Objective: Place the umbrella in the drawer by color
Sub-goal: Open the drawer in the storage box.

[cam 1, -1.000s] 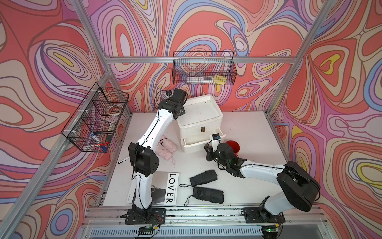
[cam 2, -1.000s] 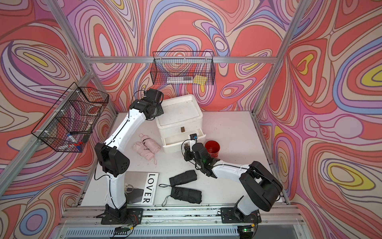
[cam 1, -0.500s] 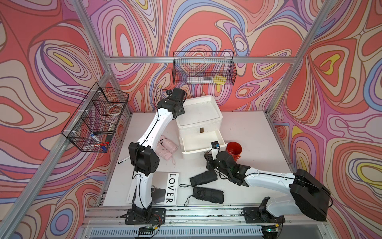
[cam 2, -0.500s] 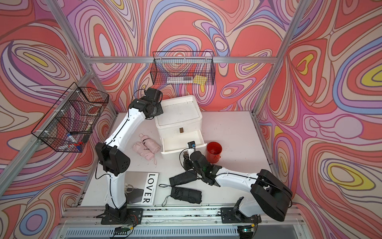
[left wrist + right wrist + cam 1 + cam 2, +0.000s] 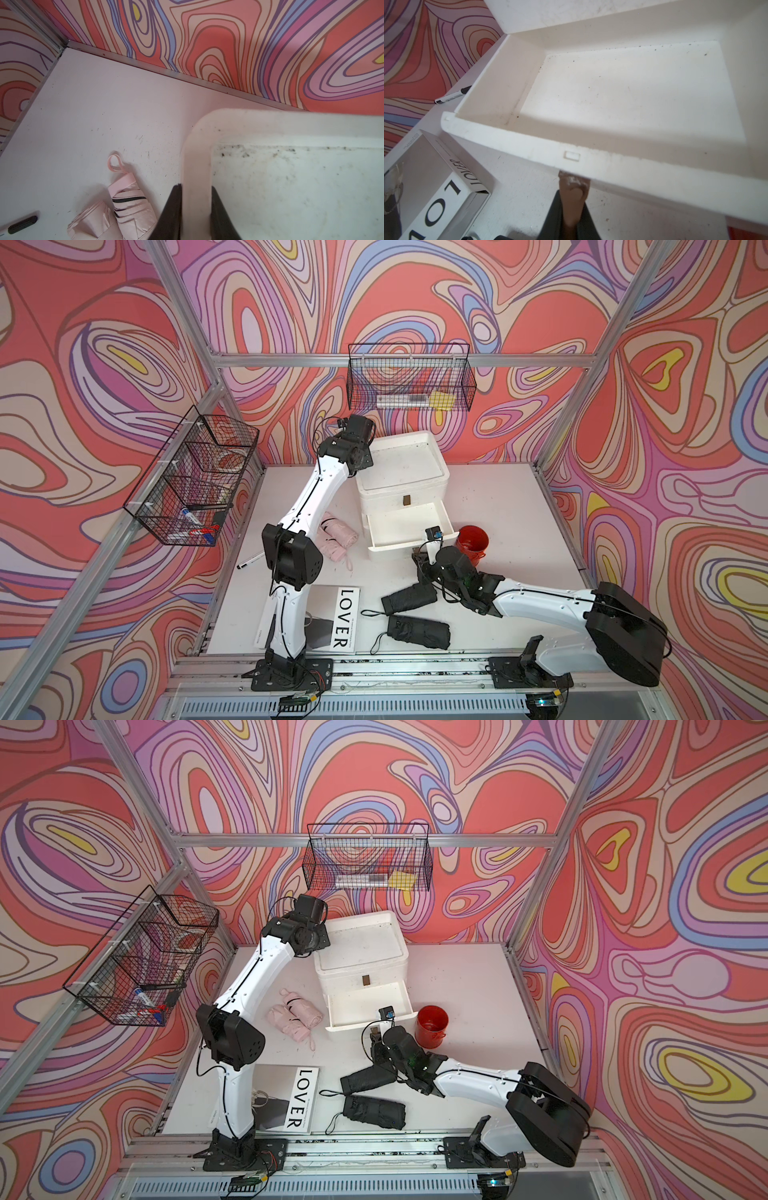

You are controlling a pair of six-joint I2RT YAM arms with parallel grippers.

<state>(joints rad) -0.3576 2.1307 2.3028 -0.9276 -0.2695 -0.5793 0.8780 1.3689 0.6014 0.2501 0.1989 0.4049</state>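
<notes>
While our left tool [image 5: 196, 188] clamps the white cabinet [image 5: 197, 145] by its rim to steady it, our right tool [image 5: 572, 197] flanks the brown handle [image 5: 572, 187] of the open drawer [image 5: 529, 145]; whether it is pinched or loosened we cannot tell. In a top view, black umbrellas [image 5: 409, 597] lie lower centre on the desk [image 5: 498, 510] and pink umbrellas [image 5: 338, 535] centre left.

Swirl-patterned walls [image 5: 415, 302], white tabletop [image 5: 498, 497]

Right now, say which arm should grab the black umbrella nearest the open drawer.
Right. The right gripper sits at the open drawer's front, close to that black umbrella. The left gripper is clamped on the drawer unit's top rim, farther away, with the pink umbrellas nearer it.
</notes>
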